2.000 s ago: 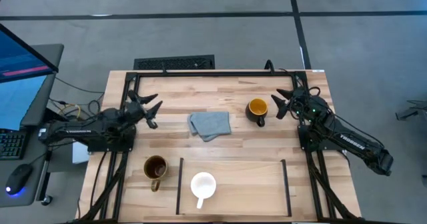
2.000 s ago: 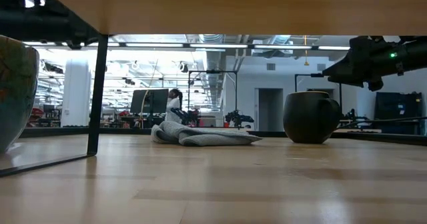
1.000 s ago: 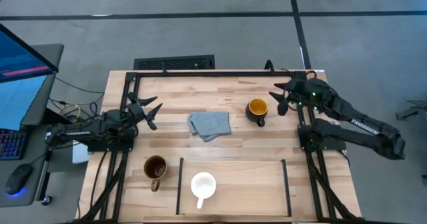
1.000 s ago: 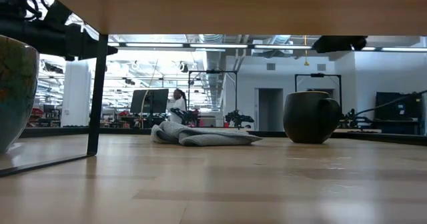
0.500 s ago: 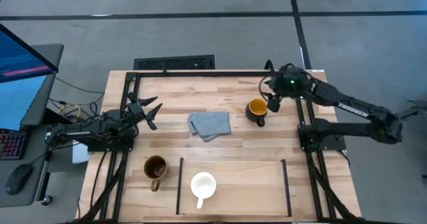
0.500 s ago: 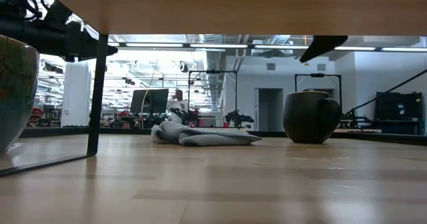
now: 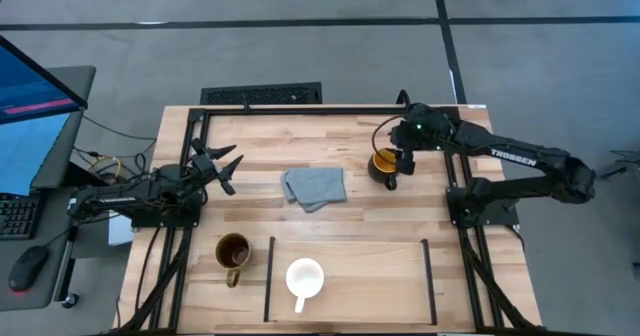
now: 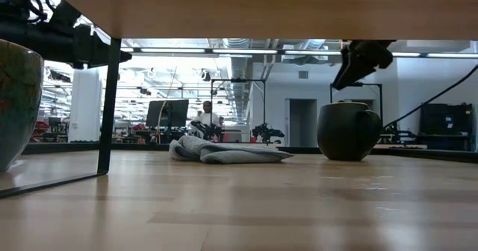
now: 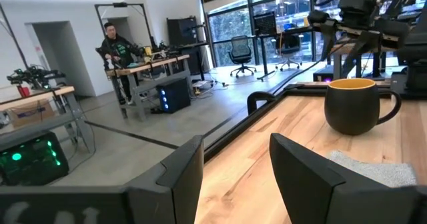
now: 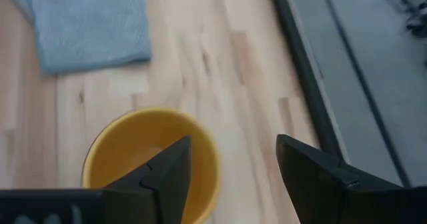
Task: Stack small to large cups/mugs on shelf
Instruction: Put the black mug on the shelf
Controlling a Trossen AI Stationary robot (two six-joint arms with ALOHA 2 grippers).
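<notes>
The medium dark mug with yellow inside (image 7: 384, 164) (image 8: 347, 131) (image 9: 357, 104) (image 10: 150, 159) stands upright on the table at the right, far from the shelf. My right gripper (image 7: 405, 157) (image 8: 351, 66) (image 10: 230, 177) hovers open just above its rim, tipped downward. One finger is over the opening and the other is past the rim. The small white mug (image 7: 304, 276) stands on the shelf (image 7: 360, 268) between two black bars. The brownish mug (image 7: 233, 251) (image 8: 15, 101) stands just left of the left bar. My left gripper (image 7: 225, 166) (image 9: 233, 164) waits open at the table's left.
A crumpled grey cloth (image 7: 315, 187) (image 8: 224, 151) (image 10: 90, 24) lies mid-table, left of the dark mug. A black frame rail (image 7: 300, 109) runs along the far edge. The shelf's thin black bars (image 7: 270, 276) (image 7: 430, 276) stand near the front. A person shows in the room beyond.
My right gripper has swung toward the table's left and kept about the same height. It has tipped downward and rolled, and now hangs over the mug's rim. Its fingers stay open. The mugs and the cloth have not moved.
</notes>
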